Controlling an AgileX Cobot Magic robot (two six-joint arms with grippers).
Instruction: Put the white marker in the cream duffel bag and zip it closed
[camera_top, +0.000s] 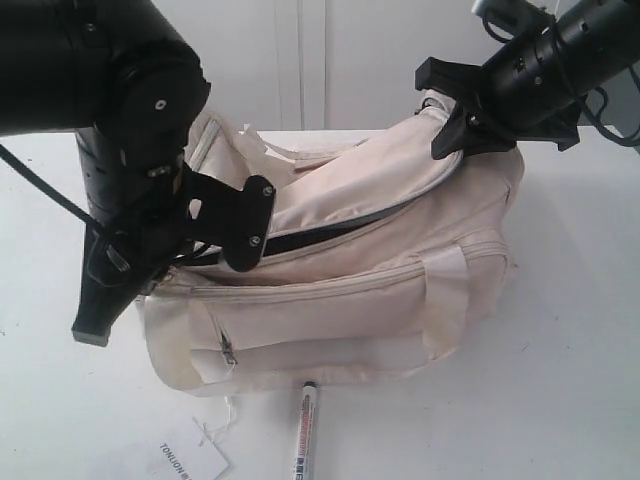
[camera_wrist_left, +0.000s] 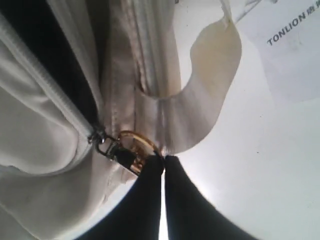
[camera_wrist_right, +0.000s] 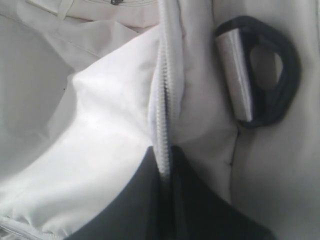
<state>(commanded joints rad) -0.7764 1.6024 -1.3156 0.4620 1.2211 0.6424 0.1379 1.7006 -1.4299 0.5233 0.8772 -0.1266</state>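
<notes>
- Right now the white marker (camera_top: 305, 430) lies flat on the table (camera_top: 560, 380), outside the cream duffel bag (camera_top: 400, 230); it is not in the bag yet.
- Both grippers are up on the bag; the marker is down below them, just in front of the bag's front wall; it touches neither one.
- The left gripper (camera_wrist_left: 163, 161) is nearer to the marker; the right gripper (camera_wrist_right: 162, 156) is well apart from it, at the bag's other end.
- The marker's long side points at the bag, black cap end closest; it runs across the line from one gripper to the other.
- The left gripper is pinched tight on the gold ring zip pull (camera_wrist_left: 135, 142); the right gripper is pinched on the bag's zip edge.
- I think one gripper must let go and reach down; the left one has the shorter way.
- A paper tag (camera_top: 190, 462) lies near the marker, also below the left gripper; it is easy to mix up.
</notes>
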